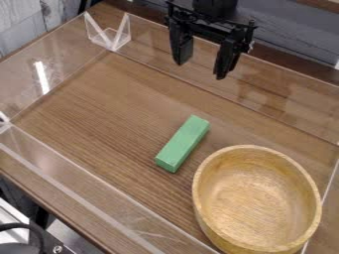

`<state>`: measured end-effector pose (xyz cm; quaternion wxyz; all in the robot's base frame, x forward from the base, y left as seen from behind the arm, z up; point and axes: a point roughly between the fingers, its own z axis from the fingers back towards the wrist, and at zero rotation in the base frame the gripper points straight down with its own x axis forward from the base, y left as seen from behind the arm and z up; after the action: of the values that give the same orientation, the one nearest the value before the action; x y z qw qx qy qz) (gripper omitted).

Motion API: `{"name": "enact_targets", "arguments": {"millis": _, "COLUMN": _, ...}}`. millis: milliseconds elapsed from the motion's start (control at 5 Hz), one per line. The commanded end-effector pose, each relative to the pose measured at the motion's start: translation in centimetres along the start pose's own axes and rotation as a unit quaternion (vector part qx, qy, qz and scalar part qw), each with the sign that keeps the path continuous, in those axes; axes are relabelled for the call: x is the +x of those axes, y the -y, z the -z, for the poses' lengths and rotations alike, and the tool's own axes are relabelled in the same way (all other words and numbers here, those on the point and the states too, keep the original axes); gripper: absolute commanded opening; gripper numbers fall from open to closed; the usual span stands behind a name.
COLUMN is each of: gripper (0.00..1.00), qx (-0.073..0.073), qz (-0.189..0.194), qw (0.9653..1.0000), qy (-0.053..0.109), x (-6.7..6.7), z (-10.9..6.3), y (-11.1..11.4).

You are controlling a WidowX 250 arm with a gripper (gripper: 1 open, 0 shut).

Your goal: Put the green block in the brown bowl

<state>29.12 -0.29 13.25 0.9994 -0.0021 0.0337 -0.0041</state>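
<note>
The gripper [199,56] hangs wide open and empty, well above the green block [183,143]

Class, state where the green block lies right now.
In the camera view, the green block lies flat mid-table, just up-left of the brown bowl, below the open gripper.

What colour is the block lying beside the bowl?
Bright green block, clearest in the camera view.

Bright, even light, white glare streaks on the clear walls [54,74], soft low-resolution detail.
</note>
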Motion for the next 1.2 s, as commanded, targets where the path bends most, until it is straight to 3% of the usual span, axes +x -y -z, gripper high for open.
{"name": "enact_targets", "arguments": {"millis": 0, "gripper": 1.00, "qx": -0.008, "qz": -0.031, "qw": 0.9995, "qy": 0.004, "x": 0.1, "z": 0.1, "y": -2.0}}
{"name": "enact_targets", "arguments": {"millis": 400, "gripper": 1.00, "qx": -0.011, "qz": -0.108, "qw": 0.9938, "qy": 0.025, "x": 0.1, "z": -0.2, "y": -10.3}}
{"name": "enact_targets", "arguments": {"millis": 600, "gripper": 1.00, "qx": -0.014, "qz": -0.148, "qw": 0.9878, "qy": 0.045, "x": -0.1, "z": -1.2, "y": -13.2}}
{"name": "enact_targets", "arguments": {"millis": 1000, "gripper": 1.00, "qx": -0.030, "qz": -0.144, "qw": 0.9875, "qy": 0.058, "x": 1.2, "z": -0.2, "y": -11.5}}
